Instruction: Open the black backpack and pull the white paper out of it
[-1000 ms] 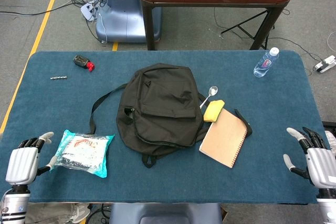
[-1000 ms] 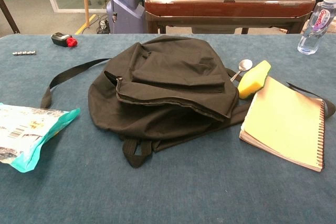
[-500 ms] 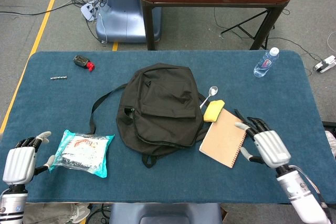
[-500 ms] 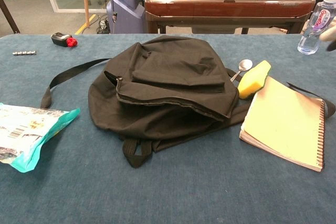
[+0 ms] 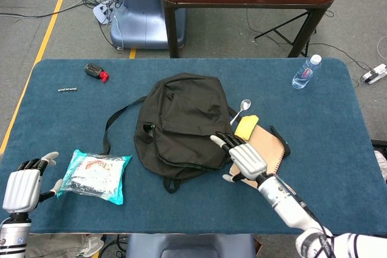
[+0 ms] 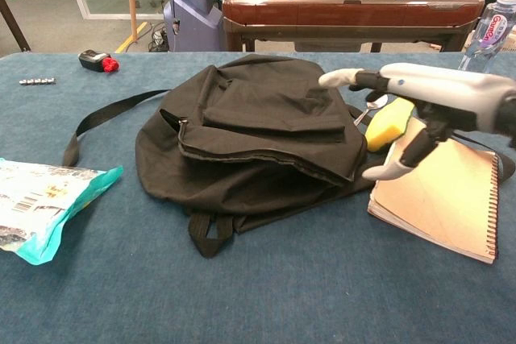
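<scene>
The black backpack (image 5: pixel 181 122) lies flat and unzipped in the middle of the blue table (image 5: pixel 314 113), straps trailing to its left; the same backpack (image 6: pixel 250 130) fills the centre of the chest view. No white paper shows. My right hand (image 5: pixel 243 157) hovers open at the bag's right edge, fingers spread and pointing toward it, above the spiral notebook (image 5: pixel 266 149). In the chest view the right hand (image 6: pixel 419 110) floats just right of the bag, holding nothing. My left hand (image 5: pixel 27 182) stays open near the front left table edge, far from the bag.
A teal snack packet (image 5: pixel 95 175) lies left of the bag. A yellow sponge (image 5: pixel 245 127) and spoon (image 5: pixel 240 110) sit beside the notebook. A water bottle (image 5: pixel 306 72) stands at the back right; a small black and red object (image 5: pixel 95 71) and a chain (image 5: pixel 68 89) lie back left.
My right hand has swept from the front right table edge leftward over the notebook to the backpack's right side. The left hand has barely moved. The bag is unchanged.
</scene>
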Motion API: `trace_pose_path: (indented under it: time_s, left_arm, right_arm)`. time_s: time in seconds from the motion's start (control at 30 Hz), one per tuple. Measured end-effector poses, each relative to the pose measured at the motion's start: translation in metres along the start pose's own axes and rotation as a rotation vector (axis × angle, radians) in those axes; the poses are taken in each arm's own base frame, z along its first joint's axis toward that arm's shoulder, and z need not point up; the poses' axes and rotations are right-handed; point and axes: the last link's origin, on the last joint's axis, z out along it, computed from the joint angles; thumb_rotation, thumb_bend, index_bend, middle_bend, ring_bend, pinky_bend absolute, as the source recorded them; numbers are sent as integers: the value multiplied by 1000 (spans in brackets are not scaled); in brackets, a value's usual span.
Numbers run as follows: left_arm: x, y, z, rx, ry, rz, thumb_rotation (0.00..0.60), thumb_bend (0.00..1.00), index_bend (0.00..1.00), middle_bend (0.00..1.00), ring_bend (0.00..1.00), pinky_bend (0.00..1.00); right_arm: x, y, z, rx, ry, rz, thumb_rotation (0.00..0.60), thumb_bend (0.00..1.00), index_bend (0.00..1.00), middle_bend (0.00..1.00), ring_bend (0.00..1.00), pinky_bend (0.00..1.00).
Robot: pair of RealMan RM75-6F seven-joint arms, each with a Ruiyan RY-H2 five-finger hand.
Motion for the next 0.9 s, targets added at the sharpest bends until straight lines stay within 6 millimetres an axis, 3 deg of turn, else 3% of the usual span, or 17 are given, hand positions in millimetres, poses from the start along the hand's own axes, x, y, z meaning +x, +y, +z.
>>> trace_pose_path:
  time_s: [0.33, 0.5, 0.9]
  left_arm:
    - [-3, 3, 1, -15, -13, 0, 600, 274, 302, 393, 326, 282]
    - [-3, 4, 3, -19, -14, 0, 600, 273, 302, 393, 325, 282]
    - [-3, 6, 5, -25, -16, 3, 600, 273, 302, 393, 326, 282]
  right_arm:
    - [-28, -31, 50, 19, -32, -17, 600, 90, 0, 2, 0, 94]
    - [-35, -36, 67, 4, -23, -26, 600, 185, 0, 11, 0, 94]
    - [-5, -12, 61, -46, 44, -17, 600, 248, 0, 51, 0, 94]
